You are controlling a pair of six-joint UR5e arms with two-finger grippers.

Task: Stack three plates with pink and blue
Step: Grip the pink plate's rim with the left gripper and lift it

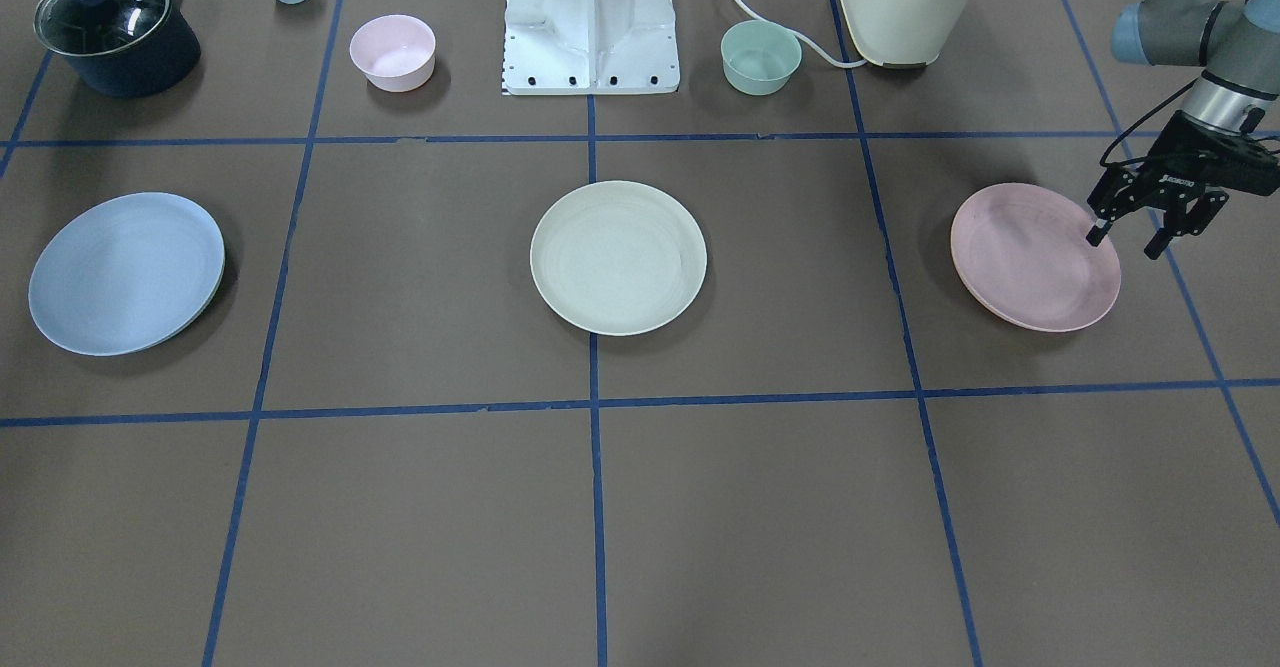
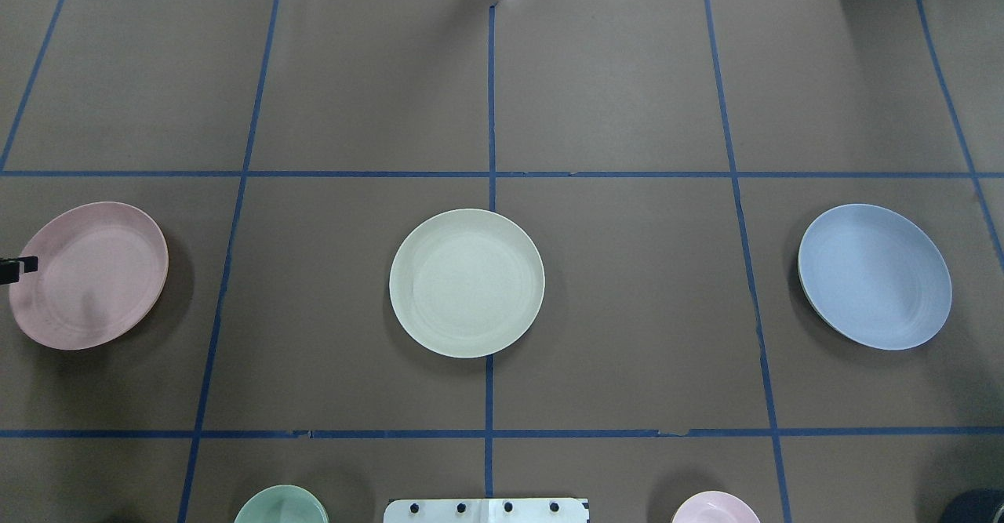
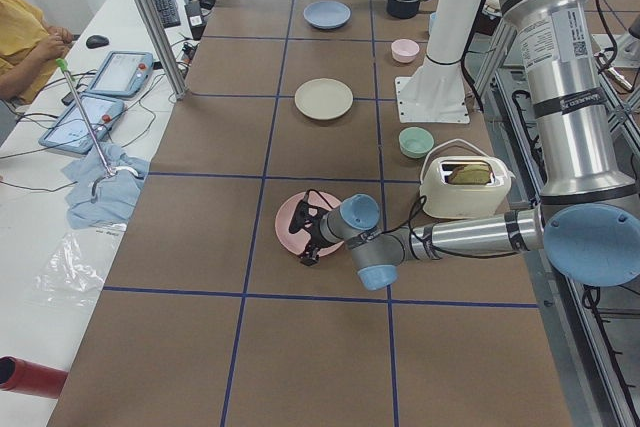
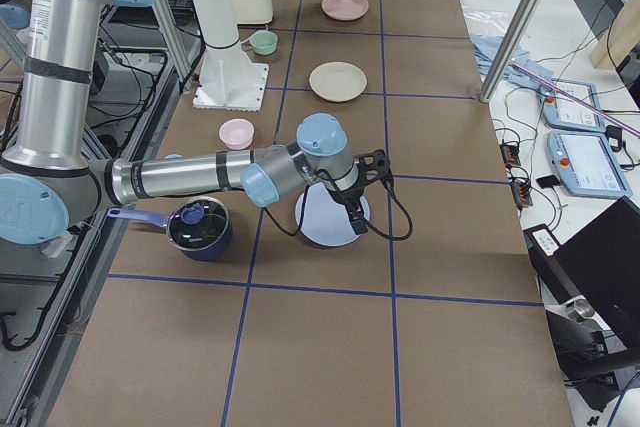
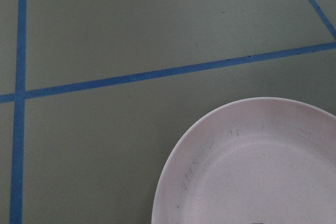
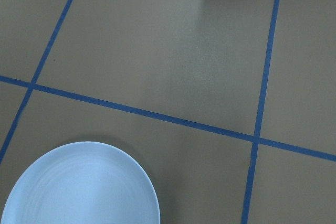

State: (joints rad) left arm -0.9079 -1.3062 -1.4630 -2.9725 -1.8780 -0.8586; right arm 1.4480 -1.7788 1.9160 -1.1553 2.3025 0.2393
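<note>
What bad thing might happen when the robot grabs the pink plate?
The left gripper is at the rim of the pink plate, jaws open. It might catch too little and slip, or shove the plate sideways. Held by one edge, the plate could droop and knock the cream plate while stacking.

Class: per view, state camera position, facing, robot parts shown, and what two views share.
Front-facing: across the table, facing the robot base; left tool at pink plate.
Overhead: behind robot, looking down; base edge, left tool's tip.
Exterior left: table's left end; left arm near.
Exterior right: right end; right arm near, above blue plate.
Left wrist: down on pink plate; no body.
Right wrist: down on blue plate; no body.
Shared: cream plate in four exterior views.
</note>
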